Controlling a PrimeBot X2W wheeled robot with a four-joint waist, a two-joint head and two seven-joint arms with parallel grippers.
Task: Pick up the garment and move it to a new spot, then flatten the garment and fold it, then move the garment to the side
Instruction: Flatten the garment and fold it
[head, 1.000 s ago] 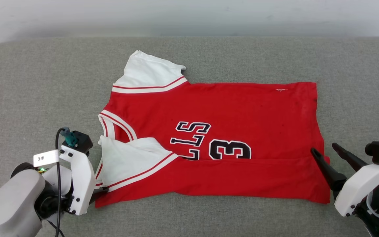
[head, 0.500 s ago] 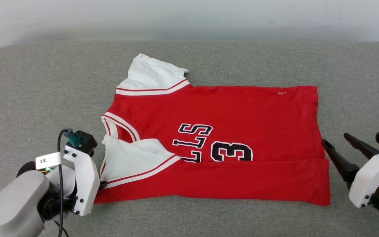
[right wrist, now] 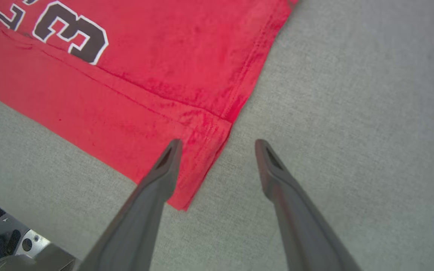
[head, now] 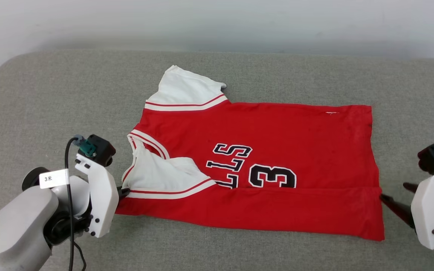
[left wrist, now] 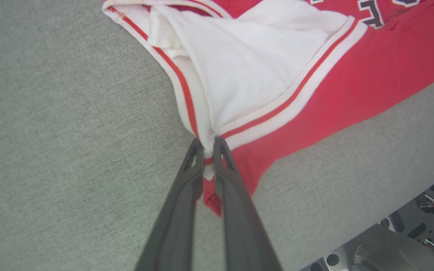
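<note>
The garment (head: pixel 277 131) is a red jersey with white sleeves and a black "3" (head: pixel 273 177), lying flat on the grey padded surface. Its near long edge is folded up over the lower lettering. My left gripper (head: pixel 123 192) is at the near-left corner. In the left wrist view that gripper (left wrist: pixel 208 146) is shut on the striped trim where the white sleeve (left wrist: pixel 247 75) meets the red fold. My right gripper (head: pixel 396 195) is open at the near-right hem corner. In the right wrist view the right gripper (right wrist: pixel 217 145) has one finger over the garment (right wrist: pixel 156 75) and the other over bare grey cloth.
The grey padded surface (head: pixel 70 94) has rounded far corners and ends at a pale wall (head: pixel 217 22) behind. Bare cloth lies left, right and in front of the jersey. Parts of my base (left wrist: pixel 390 256) show past the near edge.
The left gripper has shut on the garment's near-left corner and drawn the trim taut. The head view shifted. The right gripper stayed open and turned by the right hem corner.
</note>
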